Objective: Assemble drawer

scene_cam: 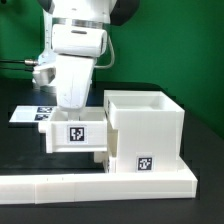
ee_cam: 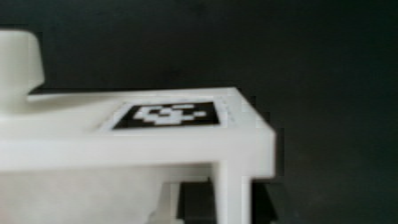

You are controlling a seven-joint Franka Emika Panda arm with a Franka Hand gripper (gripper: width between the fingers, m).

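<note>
Drawer pieces are side by side, the shell against the low white rail (scene_cam: 100,183), the tray held up off the table. The box shell (scene_cam: 145,125) stands on the exterior view's right, open top up, and the knobbed tray (scene_cam: 75,137) is just beside it on the left, its end seemingly meeting the shell's side — probably lined up to slide in. The rail likely acts as a stop that keeps the shell square. The gripper (scene_cam: 72,106) hangs right over the tray — most likely it clamps the tray. The blurred wrist view shows the tray's tag (ee_cam: 173,113), knob and wall.
</note>
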